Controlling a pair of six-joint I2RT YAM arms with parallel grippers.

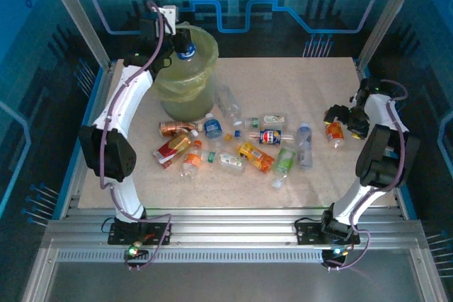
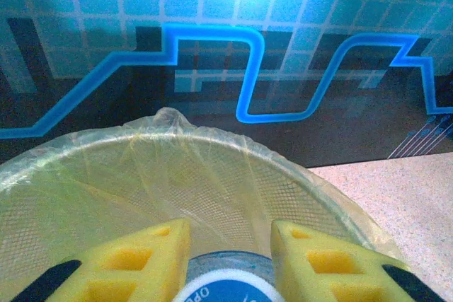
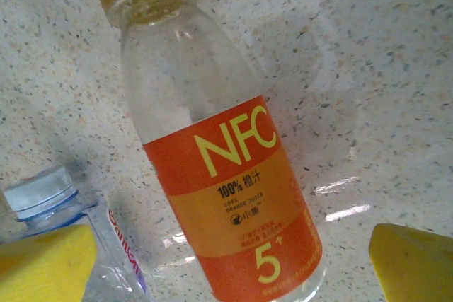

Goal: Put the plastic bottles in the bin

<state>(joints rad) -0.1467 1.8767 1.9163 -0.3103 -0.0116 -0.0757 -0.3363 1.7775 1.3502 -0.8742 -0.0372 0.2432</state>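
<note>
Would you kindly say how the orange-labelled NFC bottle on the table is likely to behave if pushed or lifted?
The NFC bottle looks empty, so probably light. It lies on its side on the smooth table, so a sideways nudge may roll it. Its body looks uncrushed and round, so likely fairly stiff, though the glossy label might slip.

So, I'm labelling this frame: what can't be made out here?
Left wrist: floor of the bin, hidden by the left gripper and the held bottle, itself cut off by the bottom edge.
Top external: labels on the pile of bottles, too small.
Right wrist: clear bottle, partly behind a yellow finger.
</note>
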